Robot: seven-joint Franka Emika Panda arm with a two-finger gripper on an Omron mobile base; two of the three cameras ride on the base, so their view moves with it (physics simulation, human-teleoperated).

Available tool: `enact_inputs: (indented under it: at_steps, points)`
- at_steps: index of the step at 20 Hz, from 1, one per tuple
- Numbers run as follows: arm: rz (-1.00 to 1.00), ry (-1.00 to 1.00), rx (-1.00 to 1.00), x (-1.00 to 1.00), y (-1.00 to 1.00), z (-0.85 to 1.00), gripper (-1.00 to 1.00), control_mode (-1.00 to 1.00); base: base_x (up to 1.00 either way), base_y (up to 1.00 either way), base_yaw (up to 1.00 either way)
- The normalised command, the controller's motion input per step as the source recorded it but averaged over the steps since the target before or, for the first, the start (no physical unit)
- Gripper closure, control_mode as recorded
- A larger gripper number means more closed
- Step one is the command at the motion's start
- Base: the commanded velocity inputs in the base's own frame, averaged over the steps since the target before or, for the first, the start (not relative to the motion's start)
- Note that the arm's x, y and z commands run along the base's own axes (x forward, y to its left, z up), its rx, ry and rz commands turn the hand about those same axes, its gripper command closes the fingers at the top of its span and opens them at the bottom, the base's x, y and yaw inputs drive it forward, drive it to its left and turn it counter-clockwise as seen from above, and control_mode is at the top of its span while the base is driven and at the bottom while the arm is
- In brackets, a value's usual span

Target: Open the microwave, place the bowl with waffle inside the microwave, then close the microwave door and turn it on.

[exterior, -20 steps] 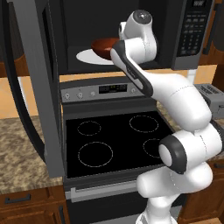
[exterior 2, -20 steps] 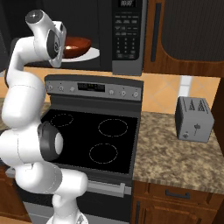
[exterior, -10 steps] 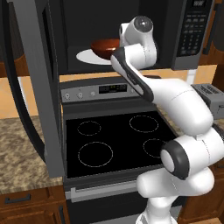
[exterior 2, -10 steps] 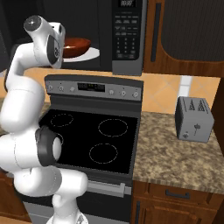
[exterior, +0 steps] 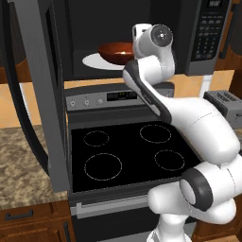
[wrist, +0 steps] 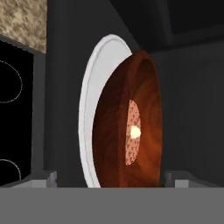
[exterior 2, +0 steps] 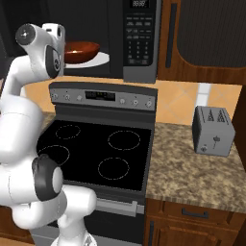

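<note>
The microwave (exterior: 204, 33) (exterior 2: 139, 36) stands with its door (exterior: 51, 99) swung wide to the left. Inside, the reddish-brown bowl (exterior: 116, 49) (exterior 2: 81, 48) (wrist: 146, 131) rests on the white round plate (exterior: 97, 61) (wrist: 89, 109). The waffle (wrist: 132, 131) with its pale yellow dab lies in the bowl. My gripper (wrist: 111, 180) is open just in front of the bowl, one grey fingertip (wrist: 41, 178) on each side, touching nothing. In both base views my white wrist hides the fingers, at the cavity's mouth beside the bowl.
The black four-ring stove (exterior: 127, 151) (exterior 2: 91, 149) lies below the microwave. A grey toaster (exterior 2: 214, 130) (exterior: 224, 101) stands on the granite counter (exterior 2: 192, 168) to the right. The door's long dark handle (exterior: 14, 94) juts out at the far left.
My hand has drawn back slightly from the bowl, which now shows more fully on the plate. The bowl and door have not moved.
</note>
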Motion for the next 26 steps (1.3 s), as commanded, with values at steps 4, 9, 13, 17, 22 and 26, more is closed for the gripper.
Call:
enact_inputs:
  at_steps: [4,9,13,17,22,26]
  points:
    - [0.00,0.01,0.01,-0.96,0.00,0.25,-1.00,-1.00,0.00,0.00,0.00]
    - [0.00,0.01,0.02,-1.00,-0.10,0.01,-1.00,-1.00,0.00,0.00,0.00]
    - [0.00,0.02,0.01,-0.94,-0.24,0.00,-1.00,-1.00,0.00,0.00,0.00]
    - [0.00,0.03,0.00,-0.89,-0.28,0.02,-1.00,-1.00,0.00,0.00,0.00]
    - [-0.21,0.01,0.33,-0.54,-0.16,0.18,-1.00,-1.00,0.00,0.00,0.00]
    - [-0.40,0.12,0.47,-0.53,-0.01,0.32,-1.00,-1.00,0.00,0.00,0.00]
